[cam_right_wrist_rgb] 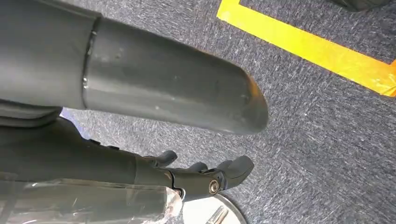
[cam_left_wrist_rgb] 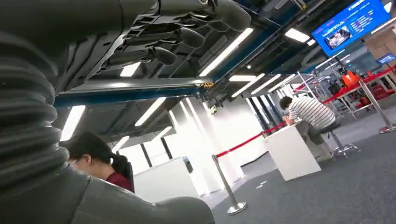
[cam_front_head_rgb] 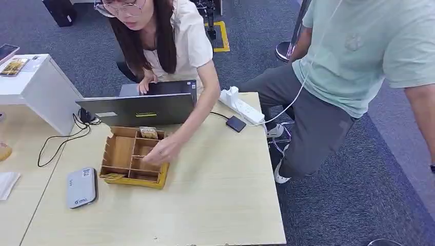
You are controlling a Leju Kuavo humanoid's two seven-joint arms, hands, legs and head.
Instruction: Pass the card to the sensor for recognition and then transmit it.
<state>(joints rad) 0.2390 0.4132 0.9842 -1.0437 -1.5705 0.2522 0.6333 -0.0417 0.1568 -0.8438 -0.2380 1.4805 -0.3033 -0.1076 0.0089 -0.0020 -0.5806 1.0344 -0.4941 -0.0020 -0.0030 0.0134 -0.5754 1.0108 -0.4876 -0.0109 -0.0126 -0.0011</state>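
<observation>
left robot hand (cam_left_wrist_rgb: 154, 42): empty, fingers extended apart | right robot hand (cam_right_wrist_rgb: 187, 140): empty, hanging over floor, fingers loosely apart

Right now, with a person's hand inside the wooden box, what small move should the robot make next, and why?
Probably none yet: wait. A person's hand is inside the wooden box where a card stands, so reaching in risks a collision. The left hand holds nothing and the right hand hangs over the carpet. Once the person withdraws, raise the left hand toward the box; the sensor lies beside it.

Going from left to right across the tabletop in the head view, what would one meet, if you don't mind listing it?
Grey card reader → wooden compartment tray → person's hand reaching into the tray → small black device → white power strip.
</observation>
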